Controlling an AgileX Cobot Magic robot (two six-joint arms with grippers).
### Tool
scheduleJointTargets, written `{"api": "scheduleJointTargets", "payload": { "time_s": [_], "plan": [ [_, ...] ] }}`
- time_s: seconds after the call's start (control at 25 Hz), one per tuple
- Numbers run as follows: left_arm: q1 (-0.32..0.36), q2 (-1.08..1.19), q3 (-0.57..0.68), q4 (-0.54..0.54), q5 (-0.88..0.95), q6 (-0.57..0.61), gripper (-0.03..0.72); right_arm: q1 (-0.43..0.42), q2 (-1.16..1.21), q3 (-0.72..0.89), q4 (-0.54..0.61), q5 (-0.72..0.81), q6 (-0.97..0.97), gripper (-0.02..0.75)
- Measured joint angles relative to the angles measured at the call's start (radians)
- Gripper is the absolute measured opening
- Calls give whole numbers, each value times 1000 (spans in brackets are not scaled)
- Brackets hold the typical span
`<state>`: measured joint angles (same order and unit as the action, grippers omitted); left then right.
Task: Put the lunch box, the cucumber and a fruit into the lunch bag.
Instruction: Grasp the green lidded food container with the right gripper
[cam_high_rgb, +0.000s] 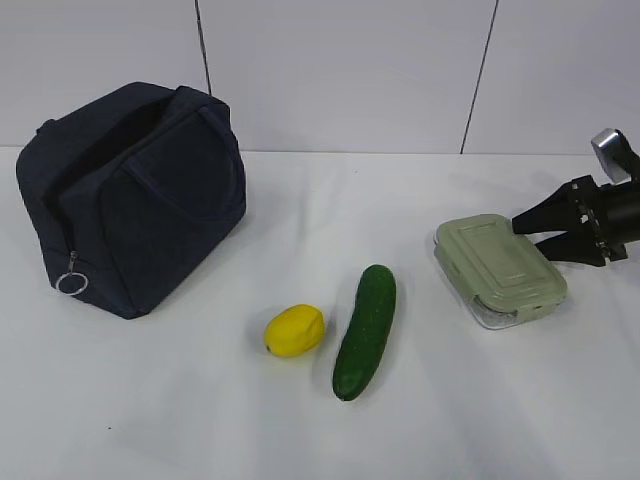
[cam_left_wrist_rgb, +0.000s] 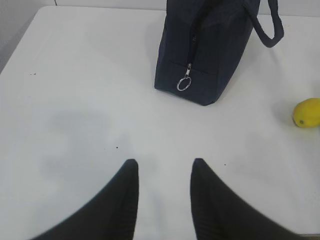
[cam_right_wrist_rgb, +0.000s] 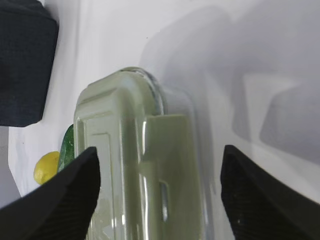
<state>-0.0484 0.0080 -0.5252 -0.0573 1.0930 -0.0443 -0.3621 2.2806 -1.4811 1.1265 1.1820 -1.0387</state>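
Note:
The navy lunch bag (cam_high_rgb: 130, 200) stands at the back left with its top gaping and its silver ring pull (cam_high_rgb: 72, 284) hanging at the near end. The yellow fruit (cam_high_rgb: 294, 330) and the cucumber (cam_high_rgb: 365, 330) lie side by side at the front middle. The lunch box (cam_high_rgb: 500, 270), with its sage-green lid, lies flat on the right. My right gripper (cam_high_rgb: 527, 235) is open at the box's right end; in the right wrist view (cam_right_wrist_rgb: 160, 150) its jaws straddle the lunch box (cam_right_wrist_rgb: 135, 165) without closing on it. My left gripper (cam_left_wrist_rgb: 165, 162) is open and empty over bare table, in front of the bag (cam_left_wrist_rgb: 205, 50).
White table (cam_high_rgb: 200, 420) with a tiled wall behind. The left wrist view shows the ring pull (cam_left_wrist_rgb: 184, 84) and the fruit (cam_left_wrist_rgb: 306, 112) at the right edge. The right wrist view shows the bag's corner (cam_right_wrist_rgb: 25, 60), the fruit (cam_right_wrist_rgb: 46, 167) and a bit of cucumber (cam_right_wrist_rgb: 66, 145).

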Motion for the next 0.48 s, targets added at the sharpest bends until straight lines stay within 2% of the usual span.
{"api": "scheduleJointTargets", "payload": {
  "time_s": [0.48],
  "plan": [
    [0, 0, 0, 0, 0, 0, 240, 8, 0, 0, -35, 0, 9, 581]
  ]
}}
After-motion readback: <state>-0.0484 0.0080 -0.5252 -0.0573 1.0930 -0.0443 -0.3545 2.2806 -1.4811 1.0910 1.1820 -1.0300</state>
